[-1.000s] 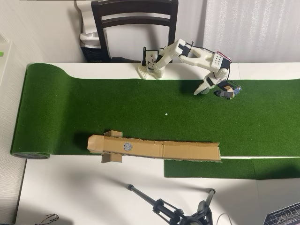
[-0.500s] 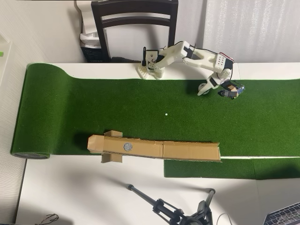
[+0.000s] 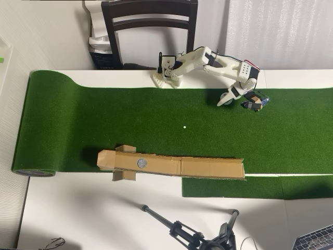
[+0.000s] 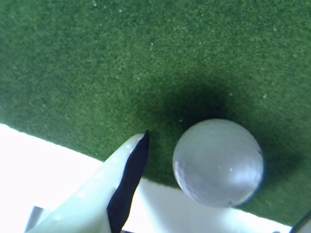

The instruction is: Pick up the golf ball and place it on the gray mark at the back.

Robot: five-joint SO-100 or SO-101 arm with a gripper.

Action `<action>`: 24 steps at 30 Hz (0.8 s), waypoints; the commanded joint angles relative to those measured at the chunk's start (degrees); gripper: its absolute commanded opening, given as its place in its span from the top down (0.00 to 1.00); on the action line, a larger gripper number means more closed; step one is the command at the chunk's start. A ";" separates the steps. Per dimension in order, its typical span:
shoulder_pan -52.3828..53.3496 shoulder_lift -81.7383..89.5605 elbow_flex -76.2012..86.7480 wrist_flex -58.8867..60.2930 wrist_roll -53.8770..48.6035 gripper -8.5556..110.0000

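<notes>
Gripper: (image 4: 194,160) open, 1 finger (image 4: 127,184) just left of the ball in the wrist view.
Ball: (image 4: 218,162) on green turf (image 4: 97,63), between the fingers.
Mark: gray disc (image 3: 142,163) on the cardboard ramp (image 3: 208,167), well apart.

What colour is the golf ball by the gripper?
White golf ball, clearest in the wrist view against the green turf.
</notes>
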 commanded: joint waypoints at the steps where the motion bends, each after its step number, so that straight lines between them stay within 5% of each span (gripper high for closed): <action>1: 0.09 2.02 -4.13 0.62 0.09 0.43; 24: 1.32 -0.70 -3.87 0.70 0.00 0.43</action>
